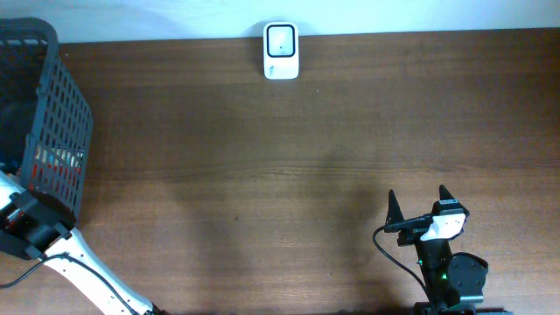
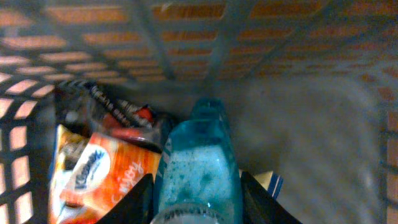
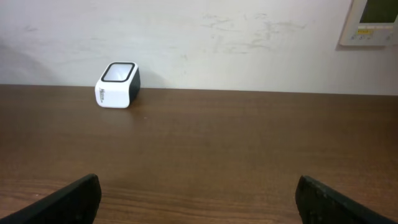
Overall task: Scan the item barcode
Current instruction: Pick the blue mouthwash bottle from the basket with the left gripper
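The left gripper (image 2: 196,180) is down inside the basket (image 2: 261,37), its fingers pressed to both sides of the blue bottle (image 2: 199,149) between them. The bottle is grasped but seemingly not yet lifted. The right gripper (image 3: 199,186) gapes wide and empty, with the scanner (image 3: 117,85) far ahead to its left, so carrying and scanning remain.

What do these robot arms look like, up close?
The right arm is black with a white block, a small green light and a looping black cable; its end effector has two pointed black fingers. The left arm is white with black joints.
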`<action>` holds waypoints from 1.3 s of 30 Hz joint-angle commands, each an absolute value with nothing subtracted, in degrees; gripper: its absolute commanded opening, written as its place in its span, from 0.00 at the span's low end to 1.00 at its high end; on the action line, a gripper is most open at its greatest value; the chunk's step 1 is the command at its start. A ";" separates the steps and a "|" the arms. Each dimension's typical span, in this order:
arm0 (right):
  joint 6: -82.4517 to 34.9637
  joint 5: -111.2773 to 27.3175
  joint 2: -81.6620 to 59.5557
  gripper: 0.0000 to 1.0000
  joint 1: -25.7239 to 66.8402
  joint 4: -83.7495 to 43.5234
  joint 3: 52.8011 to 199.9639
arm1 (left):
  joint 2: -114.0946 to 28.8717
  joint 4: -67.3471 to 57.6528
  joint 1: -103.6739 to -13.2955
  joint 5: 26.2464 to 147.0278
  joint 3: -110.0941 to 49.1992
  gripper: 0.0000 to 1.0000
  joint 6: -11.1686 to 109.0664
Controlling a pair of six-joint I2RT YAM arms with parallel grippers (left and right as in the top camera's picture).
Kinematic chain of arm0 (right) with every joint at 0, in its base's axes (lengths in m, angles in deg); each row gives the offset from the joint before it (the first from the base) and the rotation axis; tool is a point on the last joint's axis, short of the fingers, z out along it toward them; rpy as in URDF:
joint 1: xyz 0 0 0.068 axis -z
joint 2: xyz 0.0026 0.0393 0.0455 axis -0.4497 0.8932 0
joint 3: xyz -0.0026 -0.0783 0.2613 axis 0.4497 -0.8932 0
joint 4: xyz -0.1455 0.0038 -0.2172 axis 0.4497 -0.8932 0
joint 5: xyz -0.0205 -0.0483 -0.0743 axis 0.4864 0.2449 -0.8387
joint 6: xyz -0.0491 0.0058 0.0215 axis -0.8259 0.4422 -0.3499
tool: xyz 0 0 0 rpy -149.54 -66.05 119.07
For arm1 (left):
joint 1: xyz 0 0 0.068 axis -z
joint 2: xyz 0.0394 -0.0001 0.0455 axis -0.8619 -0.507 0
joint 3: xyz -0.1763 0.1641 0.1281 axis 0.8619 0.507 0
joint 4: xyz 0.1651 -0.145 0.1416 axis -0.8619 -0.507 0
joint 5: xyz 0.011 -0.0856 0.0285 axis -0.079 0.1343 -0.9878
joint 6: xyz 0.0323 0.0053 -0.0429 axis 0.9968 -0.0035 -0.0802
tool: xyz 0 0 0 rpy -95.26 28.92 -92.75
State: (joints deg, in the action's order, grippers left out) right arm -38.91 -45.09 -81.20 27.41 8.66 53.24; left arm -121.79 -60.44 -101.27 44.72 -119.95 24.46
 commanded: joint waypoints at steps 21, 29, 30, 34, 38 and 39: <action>-38.28 -45.58 -81.62 0.99 27.10 8.51 52.82 | -92.81 -55.96 -45.03 55.29 -118.49 0.18 22.10; -38.28 -45.58 -81.62 0.98 27.10 8.51 52.82 | -104.43 -39.59 -21.99 49.00 -92.19 0.23 22.32; -38.28 -45.58 -81.62 0.99 27.10 8.49 52.82 | -105.92 -38.65 -20.51 46.77 -91.14 0.23 22.32; -38.28 -45.58 -81.62 0.99 27.10 8.49 52.82 | -111.65 -32.59 -16.29 43.97 -90.25 0.31 22.32; -38.28 -45.58 -81.62 0.99 27.10 8.51 52.82 | -112.83 -30.17 -15.33 43.99 -90.27 0.68 22.32; -38.28 -45.58 -81.62 0.99 27.10 8.51 52.82 | -112.83 -29.36 -15.33 44.21 -90.31 0.80 22.38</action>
